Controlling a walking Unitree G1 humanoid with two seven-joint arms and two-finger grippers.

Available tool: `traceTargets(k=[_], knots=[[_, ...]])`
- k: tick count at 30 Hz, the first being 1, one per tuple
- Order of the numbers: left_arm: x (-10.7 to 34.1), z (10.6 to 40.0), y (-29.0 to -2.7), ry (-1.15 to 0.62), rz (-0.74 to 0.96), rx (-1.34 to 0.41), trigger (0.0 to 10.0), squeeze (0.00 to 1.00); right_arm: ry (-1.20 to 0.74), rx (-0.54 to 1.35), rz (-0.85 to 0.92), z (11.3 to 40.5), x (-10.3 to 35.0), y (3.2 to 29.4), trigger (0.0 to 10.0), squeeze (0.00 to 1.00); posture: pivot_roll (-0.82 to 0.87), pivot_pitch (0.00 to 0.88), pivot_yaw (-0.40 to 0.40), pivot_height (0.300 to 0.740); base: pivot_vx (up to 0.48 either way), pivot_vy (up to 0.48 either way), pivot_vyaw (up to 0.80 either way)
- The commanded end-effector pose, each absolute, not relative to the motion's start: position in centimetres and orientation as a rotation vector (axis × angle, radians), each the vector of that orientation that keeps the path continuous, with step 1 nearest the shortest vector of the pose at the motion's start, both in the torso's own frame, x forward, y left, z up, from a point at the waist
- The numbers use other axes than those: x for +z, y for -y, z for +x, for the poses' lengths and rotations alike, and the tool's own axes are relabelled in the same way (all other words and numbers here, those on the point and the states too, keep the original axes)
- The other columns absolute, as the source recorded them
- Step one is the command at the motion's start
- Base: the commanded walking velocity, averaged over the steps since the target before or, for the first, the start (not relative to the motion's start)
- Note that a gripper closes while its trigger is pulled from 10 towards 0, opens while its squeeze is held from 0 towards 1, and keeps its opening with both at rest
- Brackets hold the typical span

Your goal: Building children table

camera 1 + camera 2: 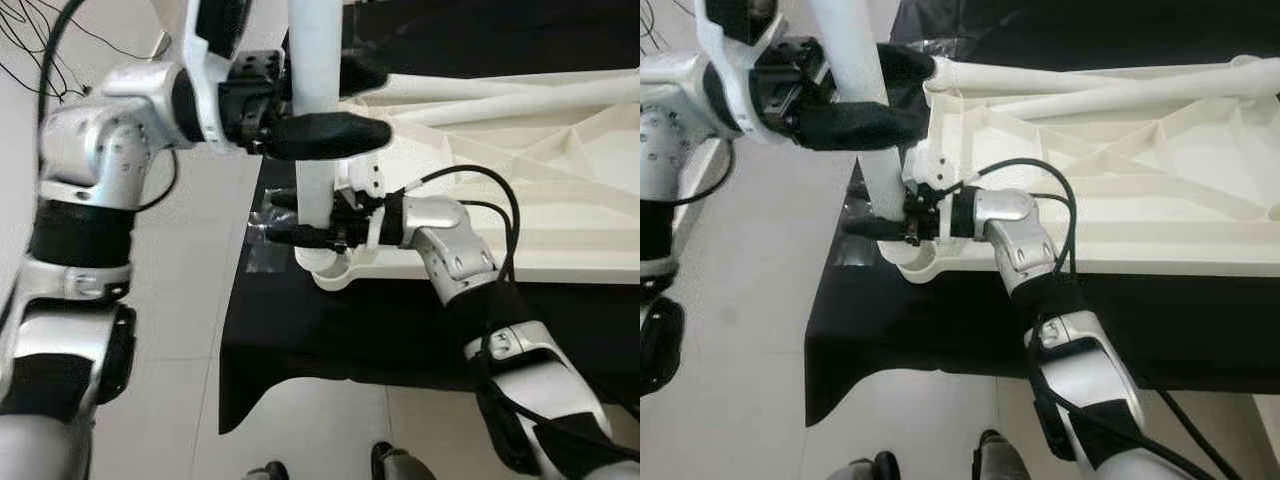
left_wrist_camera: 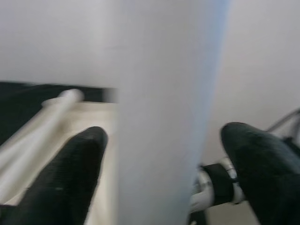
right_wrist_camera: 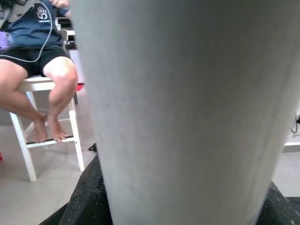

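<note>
White table leg (image 1: 316, 120) is held upright over the corner socket (image 1: 335, 272) of the inverted tabletop (image 1: 1120, 180), at the near left corner of the black-covered bench (image 1: 300, 340). Judged light, rigid, smooth plastic, apt to slip; grip low for seating. Left claw (image 1: 320, 135) open around leg high up; right claw (image 1: 300, 222) clenched near its base. Right wrist view adds a seated person (image 3: 42, 56) on a white stool (image 3: 33, 122).

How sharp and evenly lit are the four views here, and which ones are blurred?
Left and right eye views: sharp, evenly lit, bright floor; the white leg shows crisp above the corner socket. Left wrist view: soft, the leg and black fingers out of focus. Right wrist view: near leg blurred, the seated person behind clearer.
</note>
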State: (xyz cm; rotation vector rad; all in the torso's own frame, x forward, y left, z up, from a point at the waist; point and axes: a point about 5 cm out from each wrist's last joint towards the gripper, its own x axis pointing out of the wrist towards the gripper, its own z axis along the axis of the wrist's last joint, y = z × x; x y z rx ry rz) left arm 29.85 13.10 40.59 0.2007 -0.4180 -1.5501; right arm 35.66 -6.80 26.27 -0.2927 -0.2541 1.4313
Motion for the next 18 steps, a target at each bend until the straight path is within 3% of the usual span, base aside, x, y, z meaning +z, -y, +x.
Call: traceTargets(k=[1,7,8,16,17,18], knots=[[41.4,28.6,-15.5,0.461,0.23,-1.45,10.0,1.0,0.216,1.45,-0.292,35.8,25.5,6.6,0.0,0.0,-0.02,0.305,0.067,0.74,0.0,0.0,0.0],[43.0,26.8,-19.7,0.531,0.236,-1.232,10.0,1.0,0.245,1.39,-0.255,36.5,26.5,7.7,0.0,0.0,0.0,0.305,0.058,0.74,0.0,0.0,0.0],[43.7,25.9,-21.7,0.563,0.215,-1.128,10.0,1.0,0.27,1.364,-0.214,36.8,27.2,8.4,0.0,0.0,0.01,0.303,0.055,0.74,0.0,0.0,0.0],[43.5,24.5,-24.7,0.583,0.126,-0.975,10.0,1.0,0.3,1.359,-0.164,36.8,28.1,9.3,0.0,0.0,0.02,0.3,0.051,0.74,0.0,0.0,0.0],[41.2,24.3,-25.2,0.506,0.093,-0.939,10.0,1.0,0.29,1.403,-0.173,36.5,27.9,9.5,0.0,0.0,0.03,0.301,0.053,0.74,0.0,0.0,0.0],[38.2,24.2,-25.1,0.401,0.088,-0.92,10.0,0.53,0.278,1.45,-0.189,36.2,27.7,9.5,0.0,0.0,0.03,0.302,0.051,0.74,0.0,0.0,0.0]])
